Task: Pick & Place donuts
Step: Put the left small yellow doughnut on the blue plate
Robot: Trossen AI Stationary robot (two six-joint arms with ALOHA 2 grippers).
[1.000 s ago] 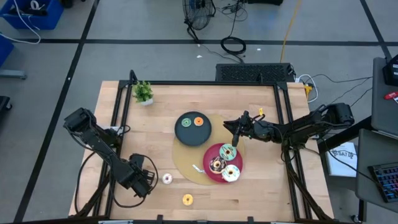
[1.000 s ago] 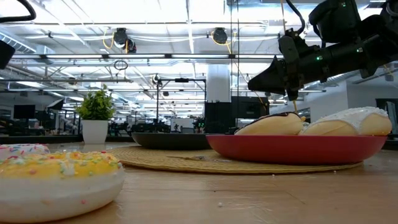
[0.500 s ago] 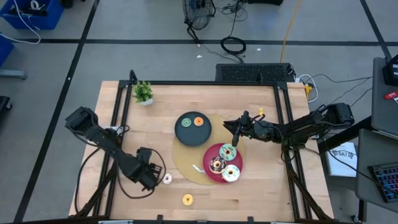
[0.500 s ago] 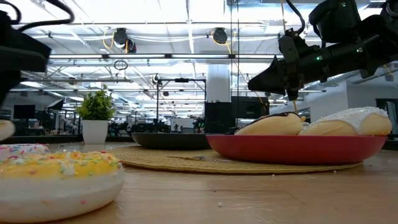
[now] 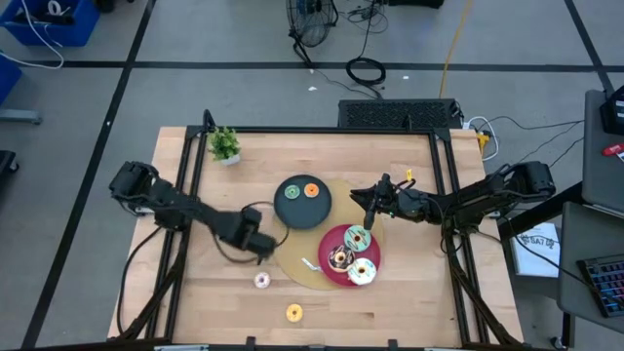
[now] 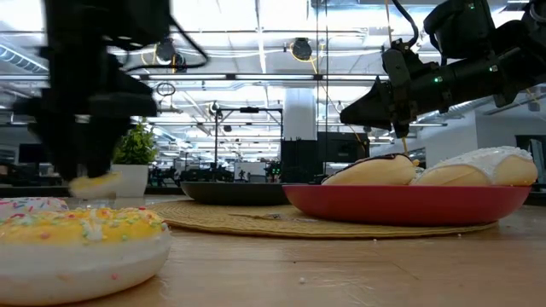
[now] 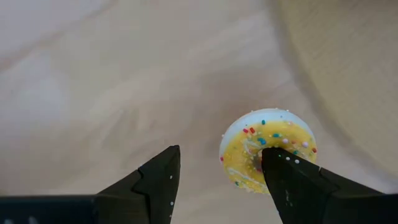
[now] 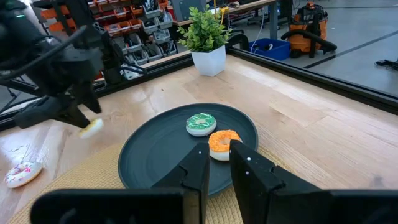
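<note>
the desk (image 5: pixel 409 302) is pale wood planks, with a round woven mat (image 5: pixel 292 255) near its middle. on the mat's far part sits a matte black plate (image 5: pixel 292 207) carrying an orange donut (image 5: pixel 311 190) and a green donut (image 5: pixel 292 192). on its right near part a glossy red plate (image 5: pixel 331 240) holds three larger iced rings, mint, brown and white-yellow.

the left arm reaches in from the desk's left, and the left claw (image 5: pixel 261 246) hangs above the mat's left edge, holding a small yellow donut (image 7: pixel 268 150) with sprinkles; one finger (image 7: pixel 292 180) passes into the ring's hole, so the hold looks like a pinch on one side of the ring. the black plate lies just beyond and to the right of this claw, closer than the red plate, so it seems the likelier drop spot. the grip on a smooth, rounded toy could slip.

the right claw (image 5: pixel 371 203) waits at the mat's right edge, to the right of the black plate and beyond the red one, fingers narrow and holding nothing.

a pink donut (image 5: pixel 261 281) and another yellow donut (image 5: pixel 293 313) still lie on bare wood at the near side, nearer the left arm.
</note>
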